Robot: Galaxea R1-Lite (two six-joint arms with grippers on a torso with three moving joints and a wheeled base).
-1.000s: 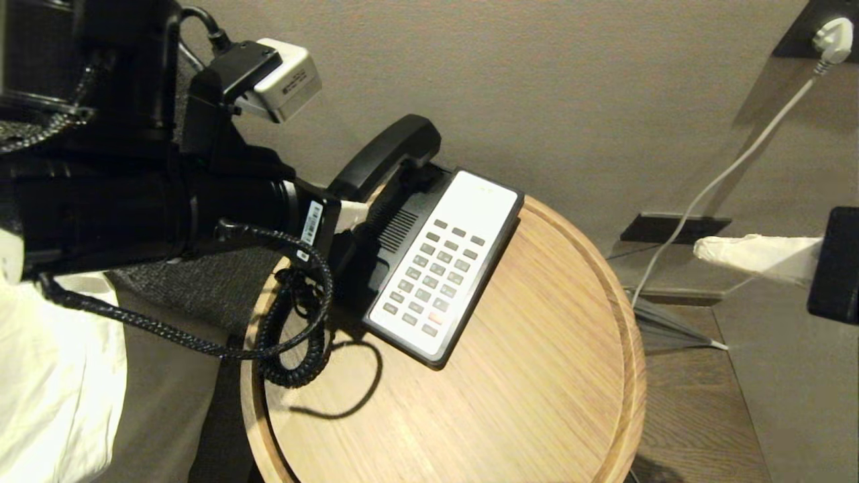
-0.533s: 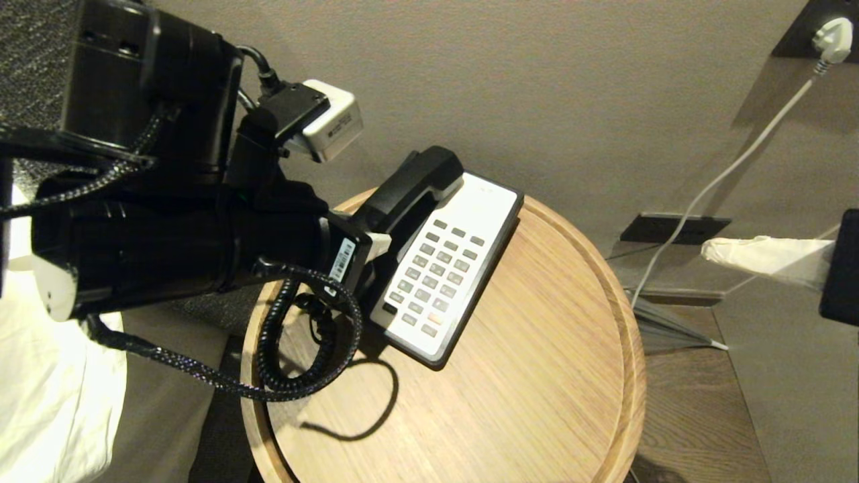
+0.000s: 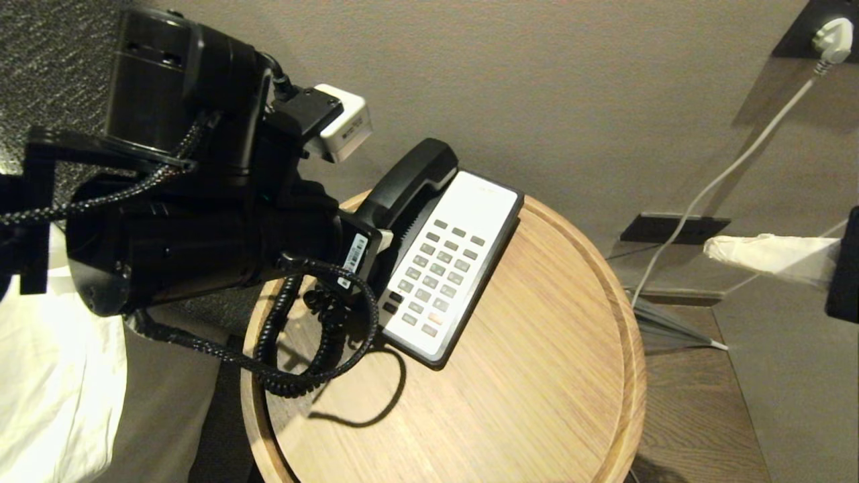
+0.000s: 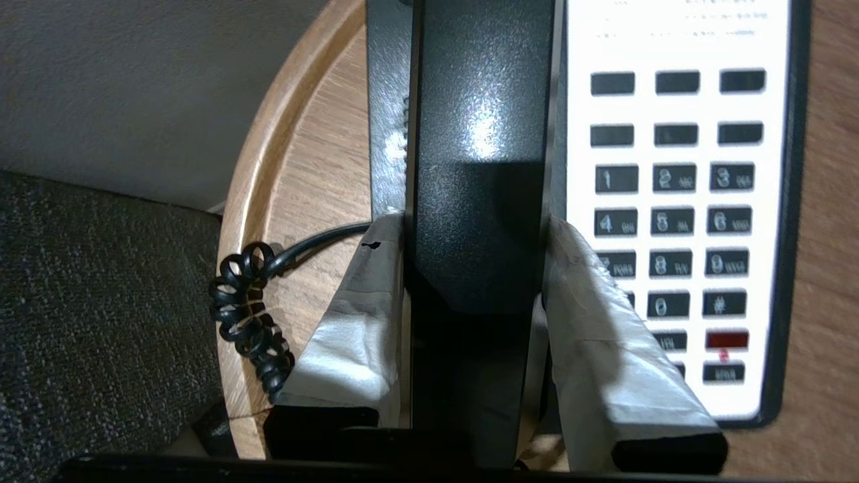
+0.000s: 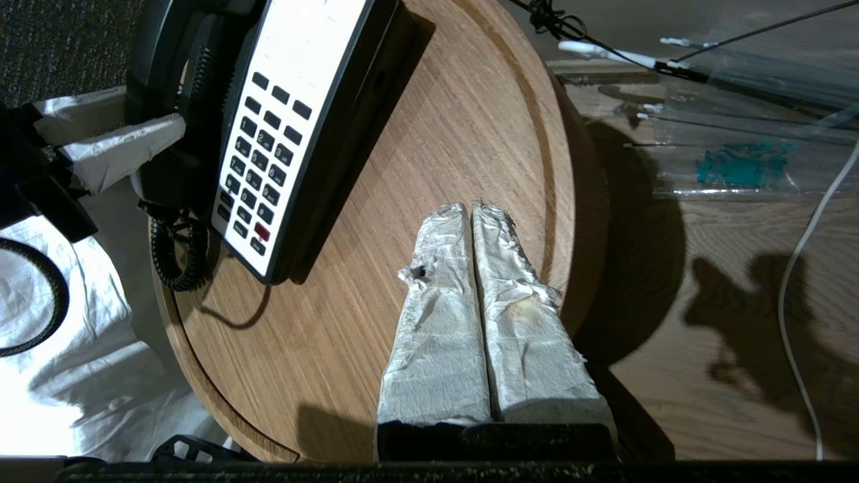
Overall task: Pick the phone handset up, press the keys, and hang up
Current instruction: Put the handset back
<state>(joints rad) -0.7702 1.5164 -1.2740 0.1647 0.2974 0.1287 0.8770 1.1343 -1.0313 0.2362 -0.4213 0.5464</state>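
**What the views leave hidden**

In the head view the left arm covers the near half of the phone handset [image 3: 408, 181], along with the left gripper [image 3: 381, 240] around it; only one taped fingertip shows. Whether the handset rests in its cradle or hangs just above it cannot be told.

The left wrist view cuts off both ends of the handset, and the right-hand taped finger hides part of the keypad [image 4: 674, 221]. The lowest key labels are too blurred to read.

The right gripper [image 3: 758, 253] is cut off by the head view's right edge.
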